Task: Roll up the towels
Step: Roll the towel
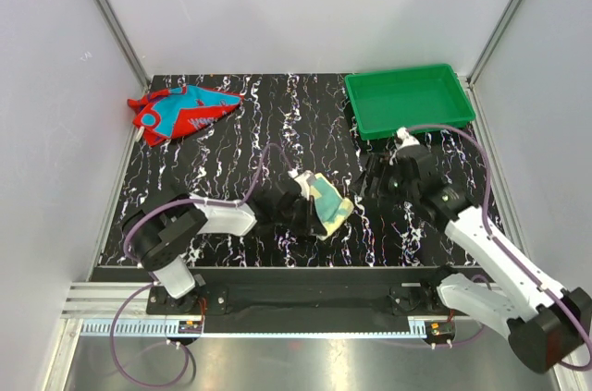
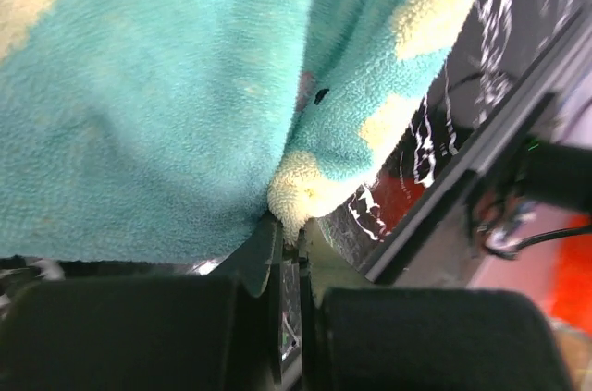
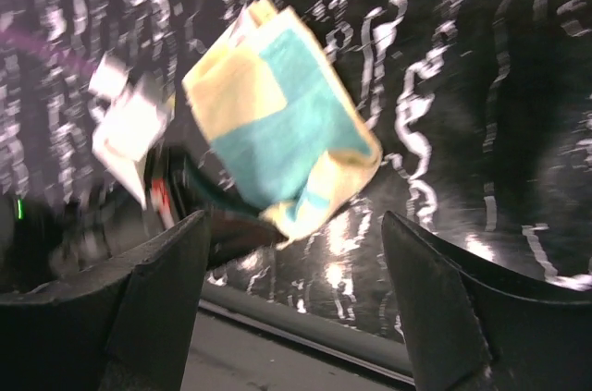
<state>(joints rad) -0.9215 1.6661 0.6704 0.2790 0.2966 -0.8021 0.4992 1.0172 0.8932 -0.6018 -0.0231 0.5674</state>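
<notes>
The left gripper [image 1: 300, 199] is closed down to a thin slit and pinches a corner of the pale yellow towel [image 1: 330, 206]. In the left wrist view its two dark fingers [image 2: 120, 336] stand almost together at the bottom of the picture, and a yellow fold of the cloth is caught at their tips, while the teal patch and yellow pile spread across nearly everything above. From overhead this towel is a bunched, folded bundle at the tip of the left arm, over the near middle of the black marbled counter [image 1: 277, 123]. The right wrist view shows it as a tilted packet of yellow and teal with its lower corner hanging down, and whether that corner touches the counter cannot be told. The right gripper [image 1: 372, 182] is spread wide and holds nothing. Its two black fingers [image 3: 157, 289] frame the bundle from either side of the picture, with bare counter between them, and overhead it sits just to the right of the towel, apart from it. The red towel [image 1: 185, 112] with teal-blue patterns lies crumpled at the far left corner of the counter, well away from both arms. A green tray [image 1: 370, 118] stands at the far right corner, just beyond the right gripper.
</notes>
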